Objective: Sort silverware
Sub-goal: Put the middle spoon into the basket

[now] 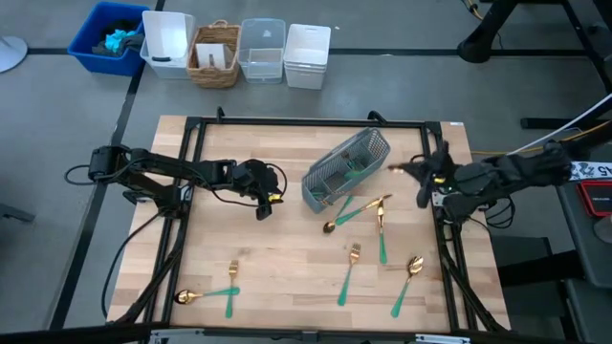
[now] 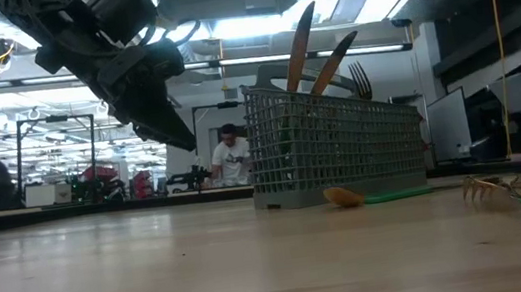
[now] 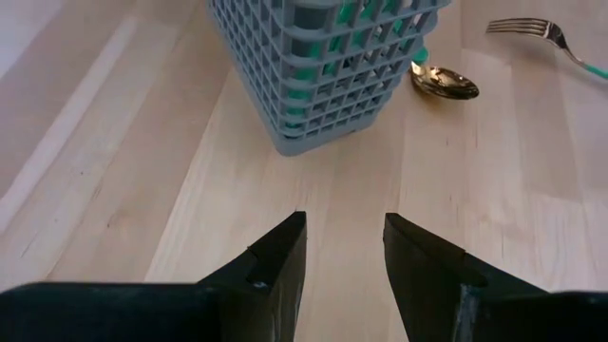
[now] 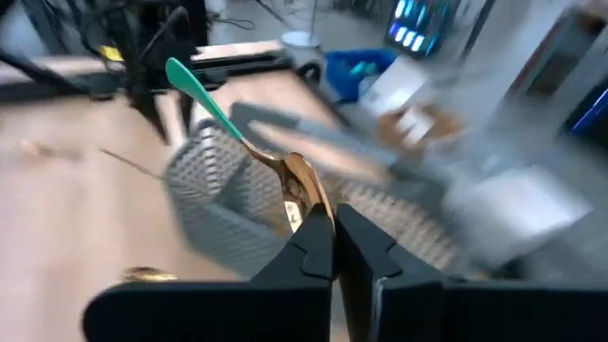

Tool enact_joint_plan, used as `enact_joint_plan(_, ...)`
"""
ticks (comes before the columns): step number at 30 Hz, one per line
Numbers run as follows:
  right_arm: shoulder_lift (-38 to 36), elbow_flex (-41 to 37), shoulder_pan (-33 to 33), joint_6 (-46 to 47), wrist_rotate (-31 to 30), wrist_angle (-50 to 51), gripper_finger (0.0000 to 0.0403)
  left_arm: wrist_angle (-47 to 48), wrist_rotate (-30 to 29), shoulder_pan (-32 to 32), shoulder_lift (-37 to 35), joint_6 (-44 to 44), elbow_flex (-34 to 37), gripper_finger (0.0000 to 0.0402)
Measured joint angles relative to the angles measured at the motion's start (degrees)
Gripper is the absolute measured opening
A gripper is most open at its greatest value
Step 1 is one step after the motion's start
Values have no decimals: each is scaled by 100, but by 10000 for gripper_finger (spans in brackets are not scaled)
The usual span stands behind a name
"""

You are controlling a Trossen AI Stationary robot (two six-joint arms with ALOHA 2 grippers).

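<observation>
The grey wire-mesh caddy (image 1: 346, 170) stands right of the table's middle, and several teal-handled pieces stick up out of it (image 2: 300, 50). Loose silverware lies on the wood: a spoon (image 1: 337, 220) and another piece (image 1: 381, 229) next to the caddy, a fork (image 1: 348, 275), a spoon (image 1: 407, 280), and a fork (image 1: 231, 287) crossing a spoon (image 1: 196, 295) near the front left. My left gripper (image 1: 263, 198) hovers open left of the caddy (image 3: 323, 66), clear of the table. My right gripper (image 1: 413, 170) is at the caddy's right end, shut on a spoon. My right gripper pinches a spoon by its gold bowl (image 4: 302, 190) between the two fingers. The teal handle (image 4: 204, 90) sticks out past the fingertips, slanting upward. The spoon is lifted clear of the table, with the caddy (image 4: 228, 190) right beyond it.
Beyond the table's far edge stand a blue bin (image 1: 107, 38), a white bin (image 1: 167, 43), a wicker basket (image 1: 215, 55), a clear tub (image 1: 261, 50) and a white tub (image 1: 307, 55). A black frame (image 1: 287, 122) borders the table. Bare wood lies between my left gripper and the front pieces.
</observation>
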State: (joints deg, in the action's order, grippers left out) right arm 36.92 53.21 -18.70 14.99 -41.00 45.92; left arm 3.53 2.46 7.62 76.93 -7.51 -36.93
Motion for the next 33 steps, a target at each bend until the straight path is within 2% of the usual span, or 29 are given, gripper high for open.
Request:
enact_joint_plan(7,652,586,0,-2553,-586,11,5,0,-3,0,0,1,0,131)
enact_joint_plan(12,1292,586,0,-3556,-806,-270,8,4,-7,0,0,70,0,131)
enact_joint_plan(18,2120,586,72,-4437,-1654,-409,8,104,0,-12,0,-193,0,131)
enact_joint_plan(20,2345,586,184,-4682,-1598,-584,8,182,80,-13,-11,-361,0,131)
enact_joint_plan(26,2850,586,671,-5281,-896,-974,9,779,708,-13,-457,-1219,-1,131)
enact_joint_plan(30,3095,588,995,-5438,-370,-1049,9,1221,1343,-137,-997,-2385,-4,131)
enact_joint_plan(33,3256,588,1186,-5445,-2,-1049,9,1524,2012,-390,-1407,-3657,-4,131)
